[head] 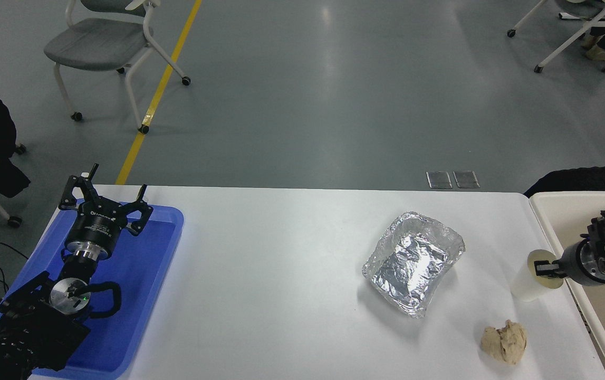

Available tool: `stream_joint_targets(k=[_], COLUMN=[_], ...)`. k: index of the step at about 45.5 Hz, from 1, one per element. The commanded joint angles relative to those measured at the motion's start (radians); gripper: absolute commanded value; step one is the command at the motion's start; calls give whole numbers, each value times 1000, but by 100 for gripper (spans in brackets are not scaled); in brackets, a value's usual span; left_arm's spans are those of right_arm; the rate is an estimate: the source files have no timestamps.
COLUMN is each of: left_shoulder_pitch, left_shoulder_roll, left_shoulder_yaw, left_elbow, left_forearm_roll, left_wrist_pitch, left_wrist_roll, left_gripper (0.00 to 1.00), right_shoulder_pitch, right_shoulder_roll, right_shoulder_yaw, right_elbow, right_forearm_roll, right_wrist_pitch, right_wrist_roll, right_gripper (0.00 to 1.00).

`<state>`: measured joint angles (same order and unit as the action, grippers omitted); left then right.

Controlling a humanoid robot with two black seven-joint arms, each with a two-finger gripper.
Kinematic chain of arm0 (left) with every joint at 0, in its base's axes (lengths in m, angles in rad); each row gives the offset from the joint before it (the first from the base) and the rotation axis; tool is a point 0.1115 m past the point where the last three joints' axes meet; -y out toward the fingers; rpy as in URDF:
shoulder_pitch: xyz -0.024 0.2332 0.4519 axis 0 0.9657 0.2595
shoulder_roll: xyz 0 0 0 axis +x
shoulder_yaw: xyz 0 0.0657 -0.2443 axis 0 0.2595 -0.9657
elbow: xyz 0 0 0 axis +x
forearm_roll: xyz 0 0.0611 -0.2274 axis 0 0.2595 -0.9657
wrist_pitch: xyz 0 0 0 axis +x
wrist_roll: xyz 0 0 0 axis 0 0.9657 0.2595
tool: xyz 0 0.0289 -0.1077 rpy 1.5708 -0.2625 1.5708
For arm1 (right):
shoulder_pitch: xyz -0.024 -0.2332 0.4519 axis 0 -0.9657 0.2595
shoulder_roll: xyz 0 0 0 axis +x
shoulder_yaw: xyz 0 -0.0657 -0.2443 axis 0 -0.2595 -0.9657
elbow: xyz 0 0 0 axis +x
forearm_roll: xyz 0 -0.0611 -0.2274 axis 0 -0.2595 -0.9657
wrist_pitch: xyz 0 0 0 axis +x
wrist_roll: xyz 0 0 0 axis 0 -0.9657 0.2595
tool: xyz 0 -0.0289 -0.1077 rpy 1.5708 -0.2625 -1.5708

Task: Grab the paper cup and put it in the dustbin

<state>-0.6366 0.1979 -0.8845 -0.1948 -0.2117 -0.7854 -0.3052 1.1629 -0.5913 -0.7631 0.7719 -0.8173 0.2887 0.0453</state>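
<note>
The off-white paper cup [525, 285] is at the table's right edge, tilted with its rim toward the dustbin [560, 200], the cream bin at the far right. My right gripper [546, 268] reaches in from the right, over the bin, and is shut on the cup's rim. One finger shows across the cup's mouth. My left gripper [103, 202] is parked open above the blue tray [138, 295] at the lower left.
A crumpled foil tray [414, 261] lies left of the cup. A tan paper wad [503, 342] sits near the front edge, below the cup. Chairs stand on the floor beyond the table.
</note>
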Motion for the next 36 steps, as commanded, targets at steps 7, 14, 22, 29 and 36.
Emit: stream_joint_targets(k=[7, 14, 22, 29, 36], left_shoulder_pitch=[-2, 0, 0, 0, 2], left_shoulder_roll=[-2, 0, 0, 0, 0], left_shoulder_yaw=[-1, 1, 1, -1, -1], left_elbow=[0, -3, 0, 0, -3], left_forearm_roll=[0, 0, 0, 0, 0], left_wrist_pitch=[0, 0, 0, 0, 0], left_wrist_roll=[0, 0, 0, 0, 0], left_gripper=[100, 100, 100, 100, 100], right_shoulder_pitch=[227, 504, 776, 942, 1054], right_shoulder_roll=[-127, -168, -163, -154, -147], right_shoulder_yaw=[-21, -157, -315, -392, -432], right_elbow=[168, 285, 375, 379, 379], right_forearm_roll=[-3, 0, 29, 49, 49], right_wrist_pitch=[125, 236, 314, 406, 478], right_wrist_roll=[-1, -7, -8, -8, -8], right_gripper=[0, 0, 0, 0, 0])
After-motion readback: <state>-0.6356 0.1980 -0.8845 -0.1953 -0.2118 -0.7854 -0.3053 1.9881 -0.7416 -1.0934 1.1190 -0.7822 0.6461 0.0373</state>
